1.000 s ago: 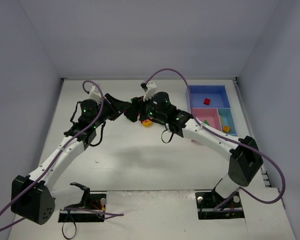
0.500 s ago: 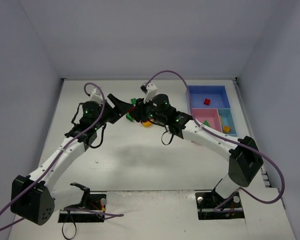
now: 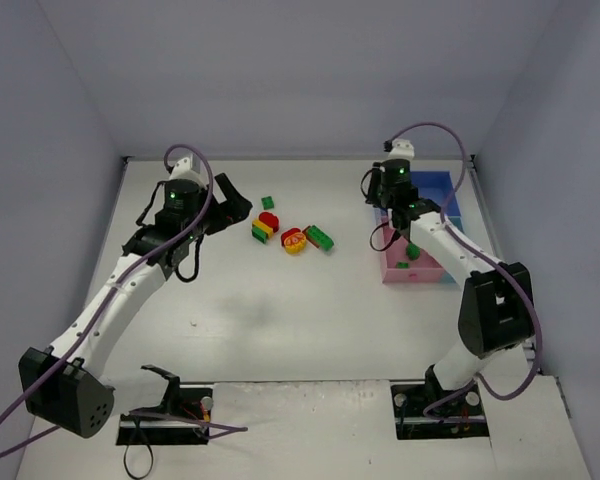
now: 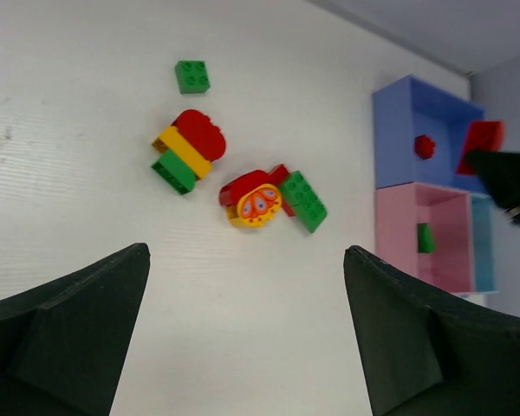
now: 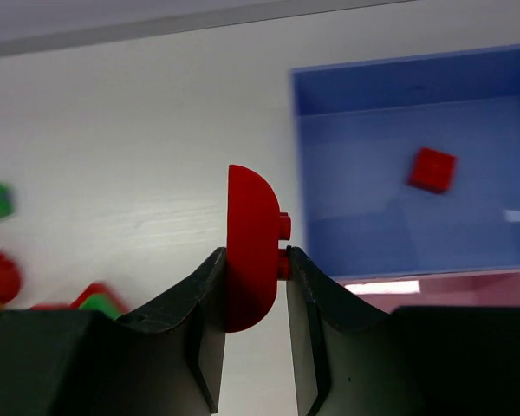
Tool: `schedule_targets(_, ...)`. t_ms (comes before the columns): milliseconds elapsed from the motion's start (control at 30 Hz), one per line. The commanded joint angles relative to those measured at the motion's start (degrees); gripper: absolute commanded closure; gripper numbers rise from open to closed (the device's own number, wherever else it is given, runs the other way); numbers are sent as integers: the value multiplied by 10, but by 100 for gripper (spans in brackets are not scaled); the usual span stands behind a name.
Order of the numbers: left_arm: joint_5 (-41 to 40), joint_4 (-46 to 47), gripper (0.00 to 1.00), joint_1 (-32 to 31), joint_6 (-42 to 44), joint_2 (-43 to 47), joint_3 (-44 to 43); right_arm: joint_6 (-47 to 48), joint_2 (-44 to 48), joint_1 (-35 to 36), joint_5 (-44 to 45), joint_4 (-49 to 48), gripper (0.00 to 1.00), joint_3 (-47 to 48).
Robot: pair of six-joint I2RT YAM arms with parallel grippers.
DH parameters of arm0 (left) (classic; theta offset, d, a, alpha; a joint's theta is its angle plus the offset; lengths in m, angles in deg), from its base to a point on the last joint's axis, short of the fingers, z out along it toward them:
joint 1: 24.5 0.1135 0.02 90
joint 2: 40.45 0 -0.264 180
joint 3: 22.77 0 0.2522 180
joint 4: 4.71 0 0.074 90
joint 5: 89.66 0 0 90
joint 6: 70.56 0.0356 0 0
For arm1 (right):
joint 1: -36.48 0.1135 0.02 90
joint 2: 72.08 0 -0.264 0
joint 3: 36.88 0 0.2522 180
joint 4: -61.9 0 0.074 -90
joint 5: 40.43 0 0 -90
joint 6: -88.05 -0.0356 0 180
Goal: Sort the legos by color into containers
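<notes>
My right gripper is shut on a red rounded lego, held on edge above the table just left of the blue container, which holds one red brick. The pink container has a green brick in it. My left gripper is open and empty, and sits left of the legos on the table: a small green one, a red-yellow-green stack, and a red and orange clump touching a green brick.
The light-blue container lies to the right of the pink one, partly behind my right arm. Walls close in the table at the back and on both sides.
My left gripper opened and drew back to the left. My right gripper shut on the red rounded lego and carried it right to the blue container. The stack stayed on the table.
</notes>
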State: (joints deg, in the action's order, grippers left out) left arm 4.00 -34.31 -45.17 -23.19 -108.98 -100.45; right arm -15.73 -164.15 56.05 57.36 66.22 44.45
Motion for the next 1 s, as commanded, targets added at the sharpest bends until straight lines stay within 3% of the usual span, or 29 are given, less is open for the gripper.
schedule_targets(0,-21,-57,13,2,85,-42,-38,12,-35,-51,83,-7,98,48)
schedule_targets(167,-4,-96,13,2,124,-115,-100,7,-126,-107,94,21,86,121)
schedule_targets(467,-2,-144,13,0,126,-297,-259,2,-179,-127,79,34,44,158)
schedule_targets(700,-15,-144,13,0,108,-436,-370,9,-104,-126,41,35,42,125)
schedule_targets(967,-41,-159,13,-4,94,-553,-494,-17,57,-105,1,35,41,16)
